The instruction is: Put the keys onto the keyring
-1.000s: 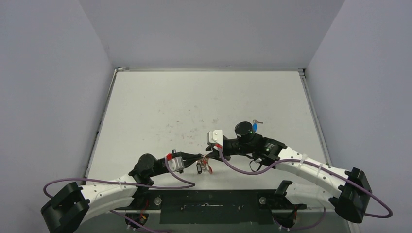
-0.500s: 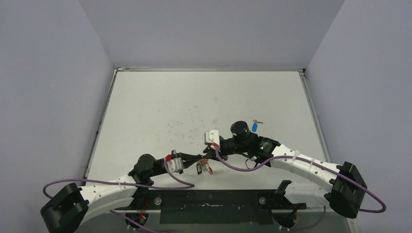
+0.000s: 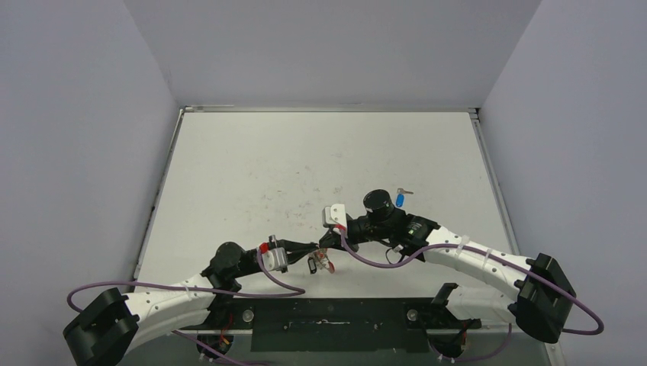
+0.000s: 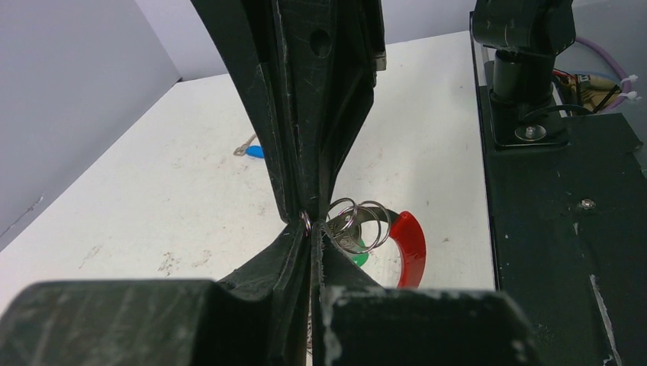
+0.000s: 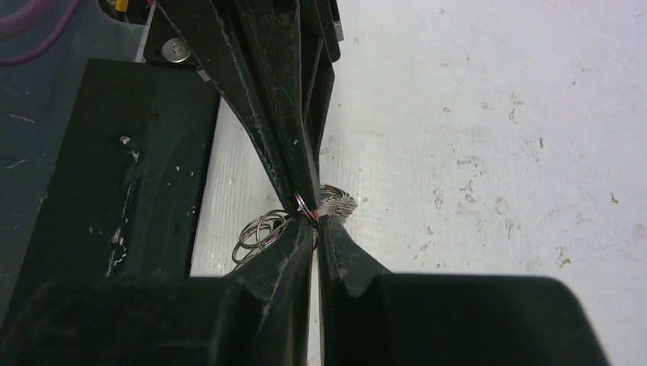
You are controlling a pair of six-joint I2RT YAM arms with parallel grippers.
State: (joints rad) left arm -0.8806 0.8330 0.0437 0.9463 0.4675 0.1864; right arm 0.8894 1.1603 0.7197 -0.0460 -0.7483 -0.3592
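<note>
Close to the near edge of the bench (image 3: 252,168), left tool (image 4: 308,231) and right tool (image 5: 313,219) are both clamping the bare wire of the thin silvery coiled-wire keyring (image 4: 357,226), probably light, springy and slippery.

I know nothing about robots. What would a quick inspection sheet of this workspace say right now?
Surface: white table, scuffed and speckled.
Job's things: keyring pinched between the two arms, a red key tag beside the coils; green key mostly hidden behind the coils, cannot tell if it is threaded on; blue key lying loose on the table, apart from the ring.
Clutter: nothing seen.
Grippers: left gripper and right gripper meet tip to tip, the jaws of both shut on the ring's wire.
Cables: purple cables loop along both arms.
Surroundings: grey walls on three sides; black base plate at the near edge.
</note>
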